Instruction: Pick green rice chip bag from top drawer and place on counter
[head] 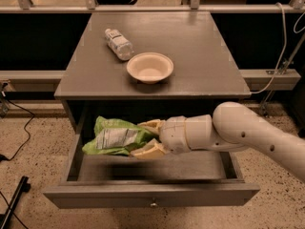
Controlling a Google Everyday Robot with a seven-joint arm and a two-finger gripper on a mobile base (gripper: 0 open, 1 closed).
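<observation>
The green rice chip bag [116, 137] is lime green with a white-grey label, held sideways above the open top drawer [152, 193]. My gripper [147, 138] is shut on the bag's right end, one cream finger above it and one below. The white arm reaches in from the right over the drawer. The bag hangs below the front edge of the counter [190, 56], toward the drawer's left side. The drawer's small round knob [153, 204] shows on its front panel.
A clear plastic water bottle [118, 43] lies on the counter at back left. A cream bowl [150, 67] stands near the counter's middle front. A cable [281, 46] hangs at the right, and a black cord and leg [14, 199] sit on the floor at left.
</observation>
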